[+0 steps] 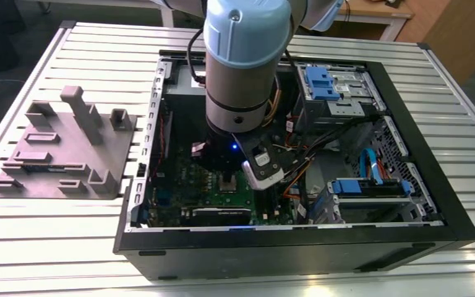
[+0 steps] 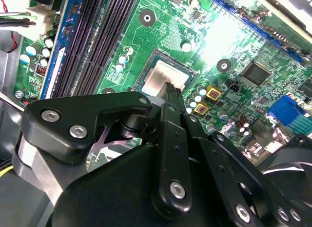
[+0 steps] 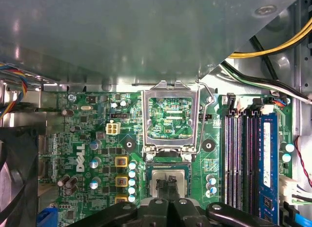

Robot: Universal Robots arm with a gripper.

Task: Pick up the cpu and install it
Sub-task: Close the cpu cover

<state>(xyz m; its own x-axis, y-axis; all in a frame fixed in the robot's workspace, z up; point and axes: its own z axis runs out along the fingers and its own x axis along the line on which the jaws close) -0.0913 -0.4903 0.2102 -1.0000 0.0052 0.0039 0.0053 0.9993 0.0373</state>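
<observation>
Cpu [image 3: 182,182], silvery and square, lies flat in its socket on the green board, directly under the gripper [image 3: 167,186]. The gripper's fingertips are drawn together over the cpu with nothing clamped between them. Beyond it the metal frame [image 3: 171,85] stands hinged open, with the memory slots [image 3: 239,158] beside it, all inside the computer case [image 1: 287,247].

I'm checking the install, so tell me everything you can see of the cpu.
The cpu is a small flat square, its top silvery-grey metal, lying level inside the socket on the green motherboard. The socket's hinged frame stands open beside it. The black tip of the end effector is over it, hiding part of its top.
</observation>
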